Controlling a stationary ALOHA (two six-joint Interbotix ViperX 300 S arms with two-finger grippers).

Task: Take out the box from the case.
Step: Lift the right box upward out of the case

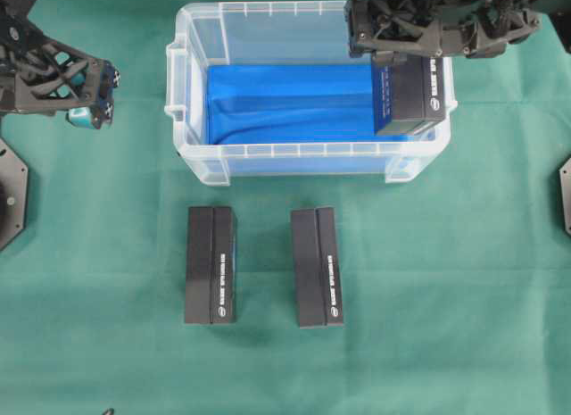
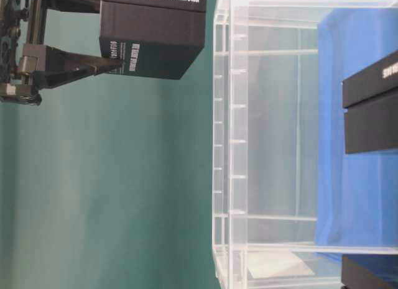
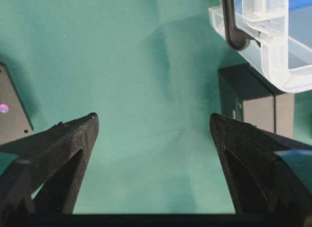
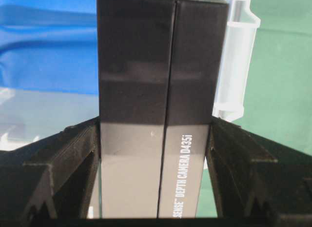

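Two black fingers (image 4: 73,158) of the right gripper (image 4: 155,173) press flat on the opposite long faces of a matte black rectangular cardboard box (image 4: 161,90) printed in white "DEPTH CAMERA D435i"; the jaws stand partly open, set by the box's width. In the overhead view this held box (image 1: 409,98) hangs at the three o'clock end of the large clear plastic case with rimmed edge and blue lining (image 1: 268,152); the side view shows it lifted clear above the rim, still over the case's right end. The box looks stiff and light, its smooth card likely a little slippery; a hold across the narrow width near one end, as here, seems sound, though hard squeezing could dent the sleeve.

Outward, at about six o'clock of the case, two more black oblong boxes lie side by side on the green cloth: one to the left (image 1: 211,265), one to the right (image 1: 318,267), apart from each other. At nine o'clock the left gripper (image 3: 153,134) hovers over bare cloth, jaws wide apart, holding nothing.
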